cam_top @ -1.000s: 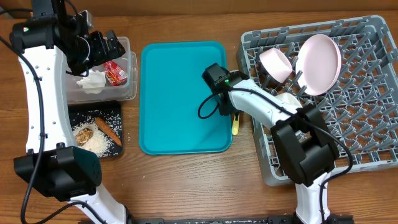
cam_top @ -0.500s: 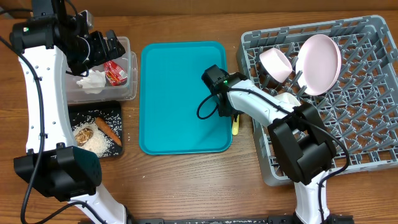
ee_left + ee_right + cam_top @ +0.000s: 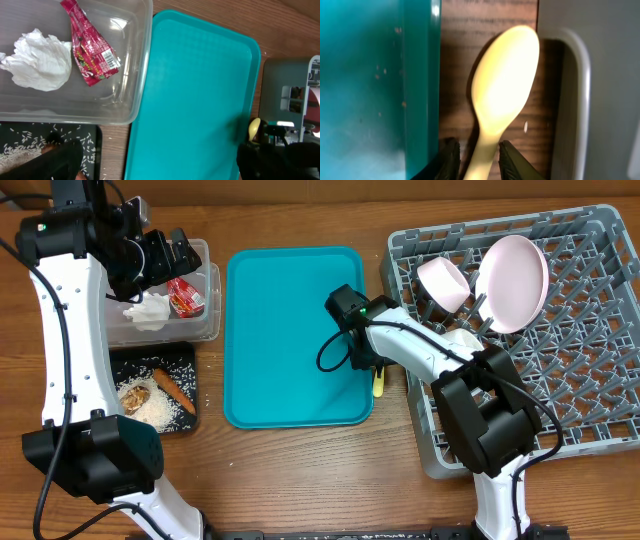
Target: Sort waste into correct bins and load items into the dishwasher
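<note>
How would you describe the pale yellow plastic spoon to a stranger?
Find the large teal tray and the grey plastic dish rack beside it. On the narrow strip of wooden table between them lies the pale yellow plastic spoon. Nothing else there is yellow, and the right gripper straddles its handle.

One teal tray (image 3: 290,330); one grey rack (image 3: 590,410); one clear tub (image 3: 130,60); one black tray (image 3: 135,360); one plate (image 3: 512,283); one spoon (image 3: 502,95); one napkin (image 3: 40,60); one wrapper (image 3: 90,50).

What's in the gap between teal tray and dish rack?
The pale yellow spoon on the table, handle between the fingers of the right hand; right wrist view.
</note>
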Tool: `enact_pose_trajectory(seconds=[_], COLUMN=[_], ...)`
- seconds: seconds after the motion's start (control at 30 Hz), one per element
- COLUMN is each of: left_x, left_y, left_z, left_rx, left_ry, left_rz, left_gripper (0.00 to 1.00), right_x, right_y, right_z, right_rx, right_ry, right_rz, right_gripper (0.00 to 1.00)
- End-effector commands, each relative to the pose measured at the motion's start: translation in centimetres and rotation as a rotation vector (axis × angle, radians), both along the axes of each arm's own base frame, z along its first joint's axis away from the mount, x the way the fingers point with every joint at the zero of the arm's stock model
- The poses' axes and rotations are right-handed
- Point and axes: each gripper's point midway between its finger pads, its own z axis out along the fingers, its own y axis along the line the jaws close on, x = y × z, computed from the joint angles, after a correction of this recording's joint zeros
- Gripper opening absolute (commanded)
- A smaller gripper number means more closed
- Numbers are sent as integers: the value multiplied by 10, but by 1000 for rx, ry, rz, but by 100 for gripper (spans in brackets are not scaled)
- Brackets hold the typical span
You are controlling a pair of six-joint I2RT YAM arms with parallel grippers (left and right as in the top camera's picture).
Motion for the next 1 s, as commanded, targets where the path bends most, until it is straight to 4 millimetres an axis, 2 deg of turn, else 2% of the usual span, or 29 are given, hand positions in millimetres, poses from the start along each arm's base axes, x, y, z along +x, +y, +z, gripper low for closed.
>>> enact_pose_trajectory(seconds=[0.0, 0.2, 0.4, 0.7, 0.8, 0.97], left_x=[1, 1, 1, 1, 1, 1], left_y=[-2, -2, -2, -2, -2, -2], left_z=[9, 9, 9, 9, 9, 9], left_rx=[12, 11, 12, 11, 12, 12], left_ry=[-27, -26, -27, -26, -27, -27], left_rz=[-7, -7, -7, -7, -7, -7], left_gripper=[100, 100, 100, 100, 100, 100], right_x=[-19, -25, -25, -20, -17, -2], right_y=[10, 11, 11, 7, 8, 11], right_z=[-17, -17, -17, -15, -8, 27], right_rx=[60, 71, 72, 46, 42, 29], right_ry=[102, 130, 129, 107, 103, 62], right_rz=[2, 1, 1, 2, 1, 1], right_gripper=[29, 28, 8, 4, 4, 4])
